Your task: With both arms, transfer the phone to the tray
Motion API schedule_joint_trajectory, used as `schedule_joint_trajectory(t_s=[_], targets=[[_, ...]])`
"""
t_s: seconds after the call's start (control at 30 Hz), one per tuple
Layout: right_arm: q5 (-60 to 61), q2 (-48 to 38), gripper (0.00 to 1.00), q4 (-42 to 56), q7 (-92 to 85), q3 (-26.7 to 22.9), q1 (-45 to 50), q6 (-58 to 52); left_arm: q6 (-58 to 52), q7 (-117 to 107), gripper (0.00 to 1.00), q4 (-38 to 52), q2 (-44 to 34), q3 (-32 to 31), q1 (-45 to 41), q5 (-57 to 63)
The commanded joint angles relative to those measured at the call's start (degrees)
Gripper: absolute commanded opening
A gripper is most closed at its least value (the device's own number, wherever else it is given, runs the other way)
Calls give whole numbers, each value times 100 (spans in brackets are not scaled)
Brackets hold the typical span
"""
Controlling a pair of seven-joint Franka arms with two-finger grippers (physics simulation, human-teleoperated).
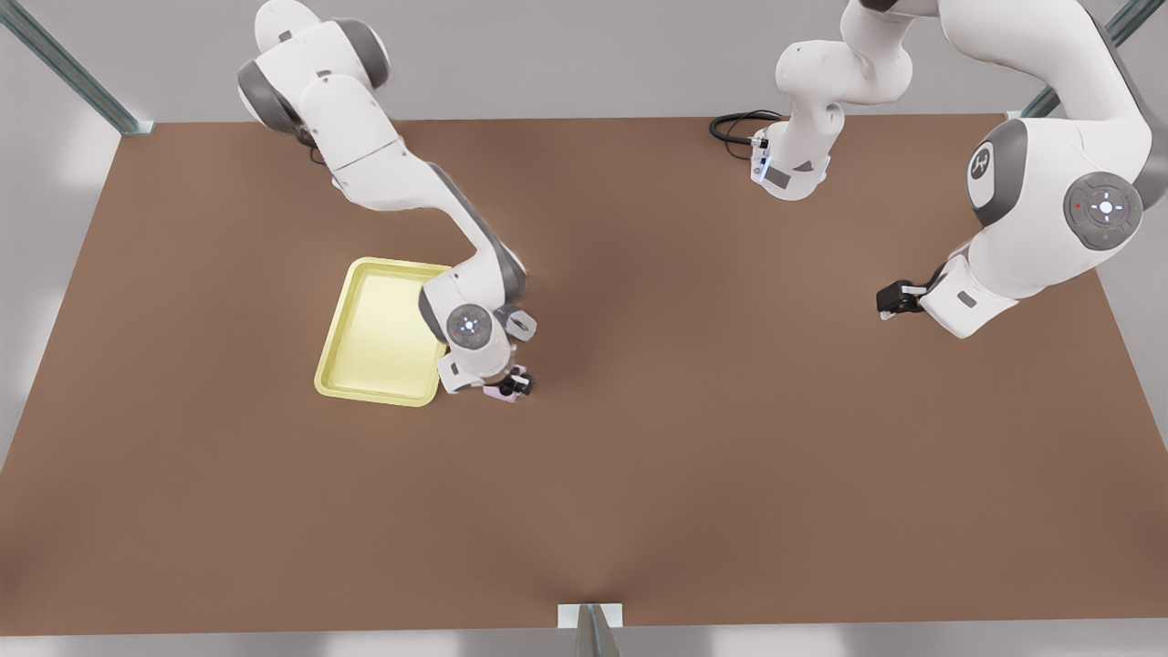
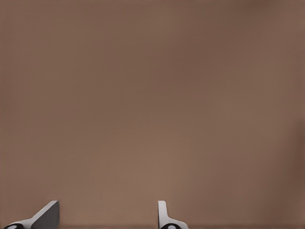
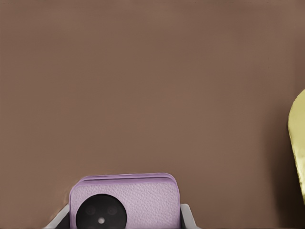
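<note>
- We see the right gripper [image 1: 513, 383] just beside the tray [image 1: 365, 365], at its corner on the front view's right, the arm bent down steeply from the table's far edge.
- Its fingers [image 3: 187, 215] are closed on the phone [image 3: 128, 200], one at each side, off the tray.
- The left gripper [image 1: 890, 301] waits well apart from the tray, fingers [image 2: 47, 214] spread apart and holding nothing, over the bare table [image 1: 684, 474].

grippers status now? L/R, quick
Left gripper: open, holding nothing, waiting over bare table at the front view's right.
Right gripper: shut on the phone, beside the tray.
</note>
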Motion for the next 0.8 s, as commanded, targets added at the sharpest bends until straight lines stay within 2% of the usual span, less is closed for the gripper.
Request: schedule_joint_trajectory(t_s=[0.0, 0.17, 0.27, 0.3, 0.33, 0.43, 0.5, 0.57, 0.6, 0.7, 0.73, 0.77], targets=[[-23, -519, 75, -644, -1763, -5, -357, 12, 2, -8, 100, 3, -5, 0, 3, 2], [-31, -1425, 75, -2464, -3512, -5, -1553, 751, -6, 0, 100, -6, 4, 0, 3, 2], [-31, -1443, 76, -2746, -4005, -5, -1703, 751, 2, -8, 100, -6, 21, -9, 3, 2], [-31, -1443, 95, -2746, -4005, -5, -1703, 751, -6, -17, 100, -6, 21, -9, 3, 2], [-31, -1443, 100, -2746, -3996, -5, -1703, 751, 2, -17, 100, -6, 21, -9, -6, 2], [-31, -1478, 100, -2588, -3996, -5, -1694, 628, -6, -44, 100, -6, 21, -9, -6, 2], [-75, -1627, 100, -804, -4014, -66, -1711, -1402, -6, -44, 100, 3, 21, -9, -6, 10], [-119, -1794, 100, 506, -4031, -198, -1887, -2992, 11, -35, 100, 3, 21, -9, -6, 28], [-128, -1856, 100, 1261, -4777, -312, -2133, -3871, 11, -8, 100, 3, 21, -18, -6, 72], [-489, -2076, 100, 2754, -5868, -277, -2484, -5724, 11, 9, 100, 3, 21, -18, -6, 72], [-392, -2111, 100, 2809, -6008, -321, -2555, -5964, 11, 9, 100, 3, 48, -18, -6, 72], [-418, -2111, 100, 2730, -6070, -593, -2494, -5903, 11, 0, 100, 3, 48, -18, -6, 72]])
